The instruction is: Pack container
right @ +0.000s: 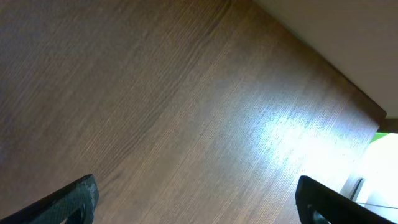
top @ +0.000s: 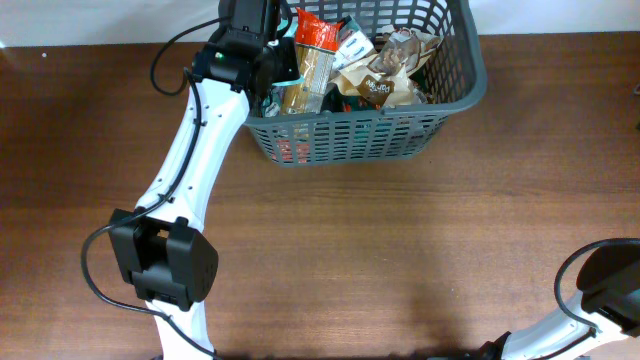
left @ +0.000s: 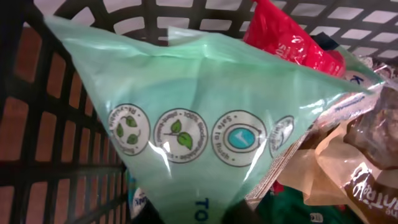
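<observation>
While the left tool (top: 272, 66) hung at the left end of the container (top: 350, 135), far across the worktop (top: 400, 260), it was nearly closed; the right tool (right: 196, 198) stood wide apart.

Overhead view bright, even, sharp; soft shadows on counter (top: 400, 250). Left wrist view: green packet (left: 205, 124) close, slightly soft, glossy highlights. Right wrist view: white glare on wood, fingers (right: 78, 194) blurred.

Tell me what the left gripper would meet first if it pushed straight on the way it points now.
The pale green packet is already held between the left gripper's fingers, inside the container. What they would meet first beyond it I cannot tell; the container's lattice wall lies behind the packet.
</observation>
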